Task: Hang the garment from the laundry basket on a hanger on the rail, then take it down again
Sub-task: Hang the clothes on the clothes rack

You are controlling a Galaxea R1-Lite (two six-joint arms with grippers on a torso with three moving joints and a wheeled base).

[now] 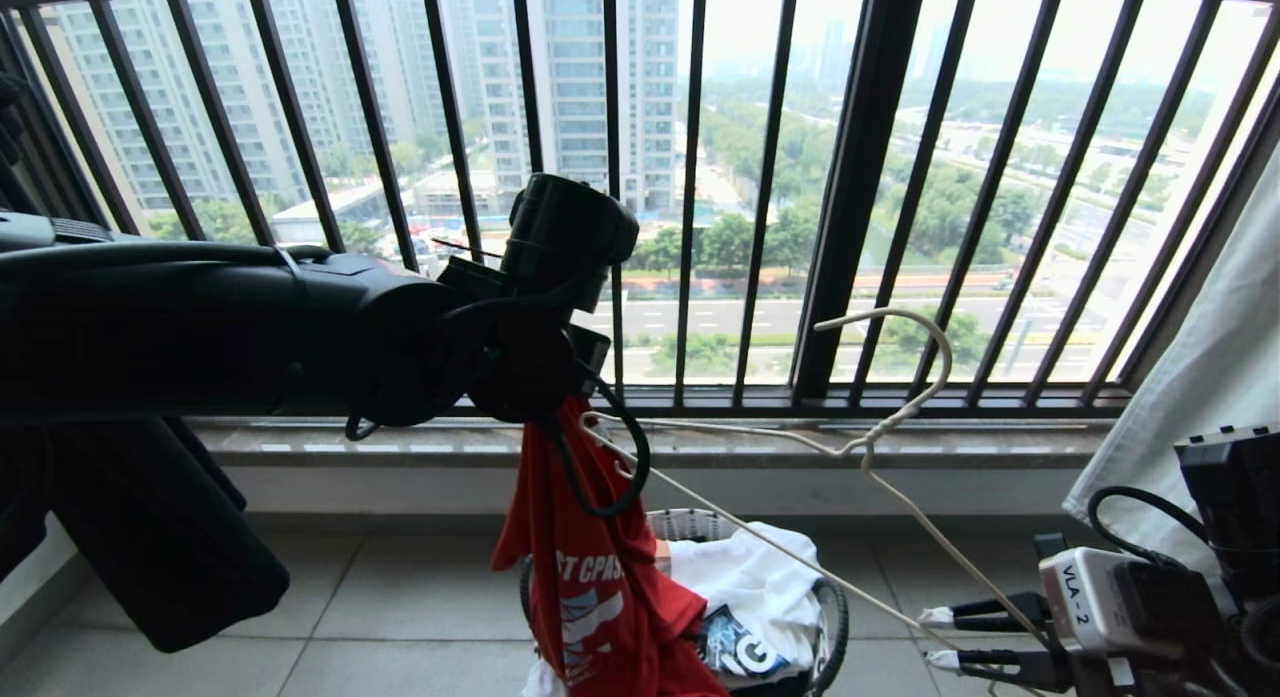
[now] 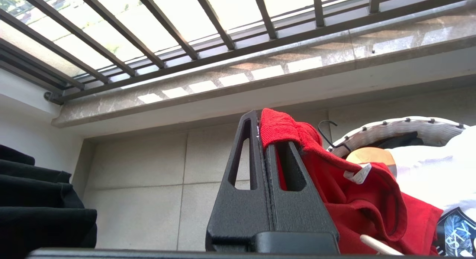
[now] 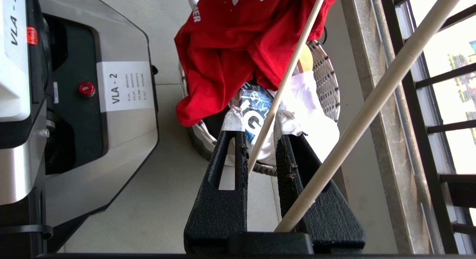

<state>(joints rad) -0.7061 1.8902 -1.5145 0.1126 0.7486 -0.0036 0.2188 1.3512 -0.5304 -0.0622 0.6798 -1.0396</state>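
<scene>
My left gripper (image 2: 260, 119) is shut on a fold of the red garment (image 2: 357, 199), near its collar. The garment (image 1: 590, 577) hangs from it over the laundry basket (image 1: 690, 519), lettering showing, its lower part draped onto the basket. At the lower right, my right gripper (image 1: 935, 639) holds one end of the thin white hanger (image 1: 868, 445), whose hook points up and whose far end reaches the garment's collar. In the right wrist view the hanger (image 3: 283, 88) runs between the fingers of the right gripper (image 3: 260, 121). The rail is out of view.
A white T-shirt with a dark graphic (image 1: 760, 577) lies in the basket. The black barred window railing (image 1: 850, 177) and stone sill (image 1: 700, 442) stand close behind. Black cloth (image 1: 150, 547) hangs at the left, pale cloth (image 1: 1200, 377) at the right. My base (image 3: 93, 103) is beside the basket.
</scene>
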